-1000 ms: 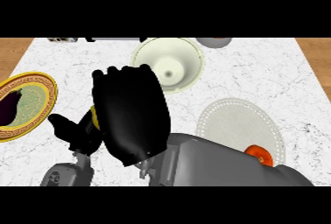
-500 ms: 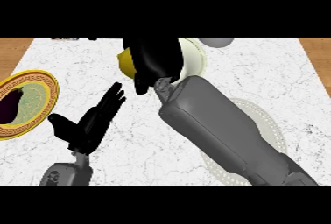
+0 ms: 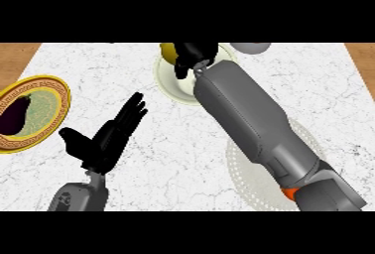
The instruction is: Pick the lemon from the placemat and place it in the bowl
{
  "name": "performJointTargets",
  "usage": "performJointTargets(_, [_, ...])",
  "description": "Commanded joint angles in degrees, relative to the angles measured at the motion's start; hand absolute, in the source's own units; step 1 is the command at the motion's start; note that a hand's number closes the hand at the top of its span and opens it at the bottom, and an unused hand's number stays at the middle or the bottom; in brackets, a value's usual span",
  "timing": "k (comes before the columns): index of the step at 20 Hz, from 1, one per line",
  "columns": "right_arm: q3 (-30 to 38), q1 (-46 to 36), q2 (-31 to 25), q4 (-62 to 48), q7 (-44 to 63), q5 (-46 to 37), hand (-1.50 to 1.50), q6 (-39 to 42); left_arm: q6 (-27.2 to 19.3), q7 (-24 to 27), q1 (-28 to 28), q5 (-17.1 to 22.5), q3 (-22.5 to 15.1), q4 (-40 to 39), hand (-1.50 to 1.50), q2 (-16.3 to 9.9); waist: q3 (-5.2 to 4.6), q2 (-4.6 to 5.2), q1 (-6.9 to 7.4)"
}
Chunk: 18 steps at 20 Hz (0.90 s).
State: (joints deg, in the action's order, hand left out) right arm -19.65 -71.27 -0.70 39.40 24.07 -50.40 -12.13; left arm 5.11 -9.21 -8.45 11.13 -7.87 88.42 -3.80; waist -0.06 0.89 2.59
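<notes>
Head view, steeply down on the white marble counter (image 3: 183,149): the right hand (image 3: 192,55) reaches far across to the cream bowl (image 3: 172,84) at the top, its fingers curled round the yellow lemon (image 3: 169,52) — the fruit sits over the bowl's far rim, partly hidden by the hand. The grey right forearm (image 3: 253,124) crosses over the pale round placemat (image 3: 249,178), covering much of it. At lower left the left hand (image 3: 106,139) rests open, fingers straight and spread, holding nothing. A gold-rimmed plate (image 3: 55,89) at the left edge carries a dark eggplant (image 3: 15,115).
</notes>
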Motion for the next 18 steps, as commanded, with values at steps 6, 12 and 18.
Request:
performJointTargets(6, [5.05,-3.81,-0.03,-21.92,-1.01,-0.08,1.50,-1.53,0.18,-0.89,-1.13,-1.03,-2.78,1.21,0.00,1.65,-0.01,1.11,2.30])
performJointTargets(12, [11.64,-3.00,-1.12,-24.66,-10.78,5.68,-1.50,-5.40,1.23,1.63,-0.72,-0.90,-0.74,-0.28,0.00,0.04,0.05,1.37,2.74])
performJointTargets(18, [23.03,-0.07,0.64,-17.68,-20.65,17.13,-1.50,-14.93,1.10,0.19,-1.05,-0.45,-0.56,0.51,0.00,0.02,0.29,1.01,1.83])
